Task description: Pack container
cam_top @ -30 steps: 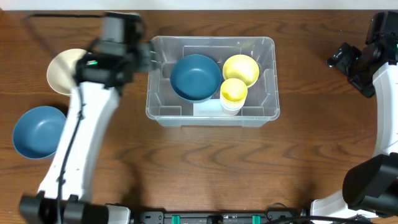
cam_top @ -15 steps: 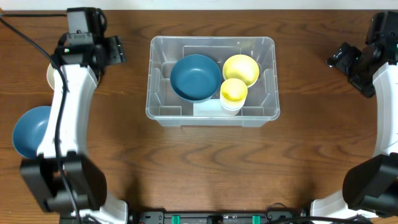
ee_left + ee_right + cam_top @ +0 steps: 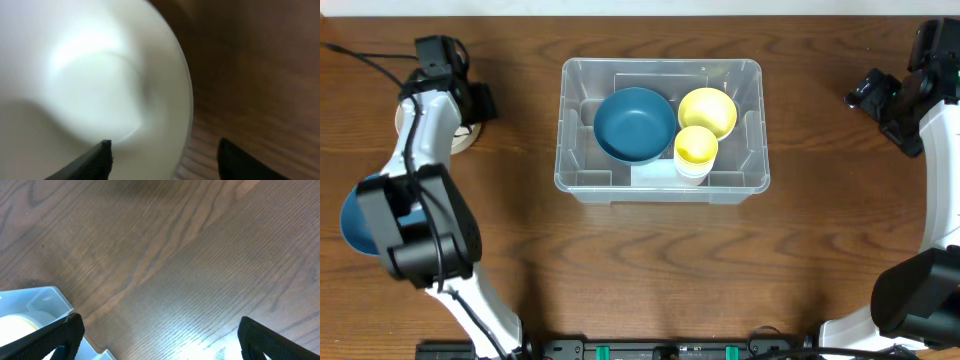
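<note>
The clear plastic container [image 3: 660,180] stands at mid table and holds a dark blue bowl [image 3: 634,124], a yellow bowl [image 3: 709,108] and a yellow cup [image 3: 696,148]. Its corner shows in the right wrist view [image 3: 35,302]. My left gripper [image 3: 470,105] is open right over the cream bowl [image 3: 402,125] at the far left; in the left wrist view its two fingers [image 3: 162,157] straddle the cream bowl's rim [image 3: 90,75], one finger inside, one outside. My right gripper [image 3: 875,100] is open and empty over bare wood at the far right.
A second blue bowl [image 3: 355,215] lies at the left edge, partly hidden by my left arm. A black cable [image 3: 360,50] runs along the back left. Bare wood lies in front of the container.
My left arm has swung left, away from the container's left wall, to over the cream bowl. The right arm has not moved.
</note>
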Controlling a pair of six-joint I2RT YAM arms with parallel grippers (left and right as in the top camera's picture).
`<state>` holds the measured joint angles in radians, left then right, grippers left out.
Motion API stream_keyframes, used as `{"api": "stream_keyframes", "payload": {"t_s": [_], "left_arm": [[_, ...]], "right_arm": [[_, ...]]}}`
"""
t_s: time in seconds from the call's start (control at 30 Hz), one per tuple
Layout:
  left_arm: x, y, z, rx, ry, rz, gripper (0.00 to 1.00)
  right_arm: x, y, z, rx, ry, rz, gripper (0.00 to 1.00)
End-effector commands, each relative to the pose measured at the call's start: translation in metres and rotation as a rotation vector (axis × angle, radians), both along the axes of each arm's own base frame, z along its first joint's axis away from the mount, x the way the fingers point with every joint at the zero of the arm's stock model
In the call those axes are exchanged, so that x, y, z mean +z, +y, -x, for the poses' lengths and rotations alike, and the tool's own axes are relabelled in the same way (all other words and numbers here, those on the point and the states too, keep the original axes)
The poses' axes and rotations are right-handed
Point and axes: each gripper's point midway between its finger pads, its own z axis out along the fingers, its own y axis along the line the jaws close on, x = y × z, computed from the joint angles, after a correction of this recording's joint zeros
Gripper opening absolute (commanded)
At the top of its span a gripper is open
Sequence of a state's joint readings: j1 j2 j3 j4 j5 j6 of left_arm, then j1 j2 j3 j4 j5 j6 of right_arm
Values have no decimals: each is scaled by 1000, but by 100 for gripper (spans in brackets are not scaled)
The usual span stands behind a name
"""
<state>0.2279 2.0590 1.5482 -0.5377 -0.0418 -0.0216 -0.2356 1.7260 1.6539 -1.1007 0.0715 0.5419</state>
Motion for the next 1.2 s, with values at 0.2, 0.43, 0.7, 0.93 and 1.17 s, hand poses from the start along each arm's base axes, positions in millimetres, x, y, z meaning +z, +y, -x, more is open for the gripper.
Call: {"api": "stream_keyframes", "payload": {"t_s": [0.2, 0.43, 0.7, 0.93, 1.17], "left_arm": [[-34, 2, 1, -21, 67, -7, 30], [-33, 2, -1, -18, 60, -7, 6], [6, -7, -6, -36, -9, -23, 6], [105, -35, -12, -83, -215, -58, 6], [201, -103, 11, -174, -403, -33, 6]], "right_arm": [[-1, -2, 0, -19, 2, 0, 99], [-1, -2, 0, -19, 2, 0, 99], [-1, -2, 0, -19, 2, 0, 99], [-1, -2, 0, -19, 2, 0, 99], [-1, -2, 0, -19, 2, 0, 99]]}}
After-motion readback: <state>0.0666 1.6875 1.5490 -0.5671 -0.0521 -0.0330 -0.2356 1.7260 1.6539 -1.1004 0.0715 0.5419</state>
